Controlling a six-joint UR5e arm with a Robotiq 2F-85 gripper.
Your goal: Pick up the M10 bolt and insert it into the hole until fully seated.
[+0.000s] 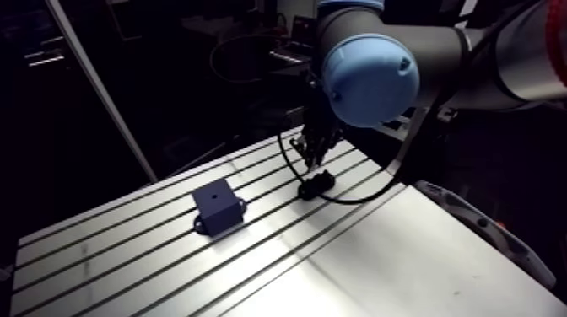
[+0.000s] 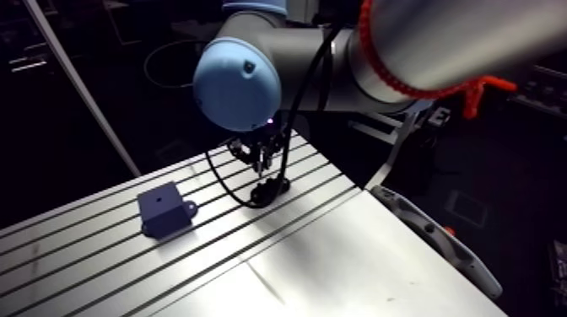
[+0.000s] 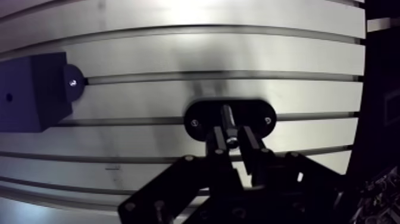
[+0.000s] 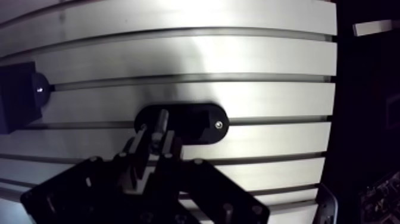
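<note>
In the wrist view my gripper is shut on a slim dark metal bolt, which stands out past the fingertips. Right under it lies a black oval holder plate with a screw at each end. I cannot tell whether the bolt's tip touches the plate. A dark blue block with a small hole in its top and a screwed flange stands off to one side of the gripper. The arm view shows the gripper just above the holder, and the block to its left.
The slotted aluminium table runs under everything, with long grooves between block and holder. A smooth bright plate covers the table's near right part. A slanted pole stands behind the table's left side.
</note>
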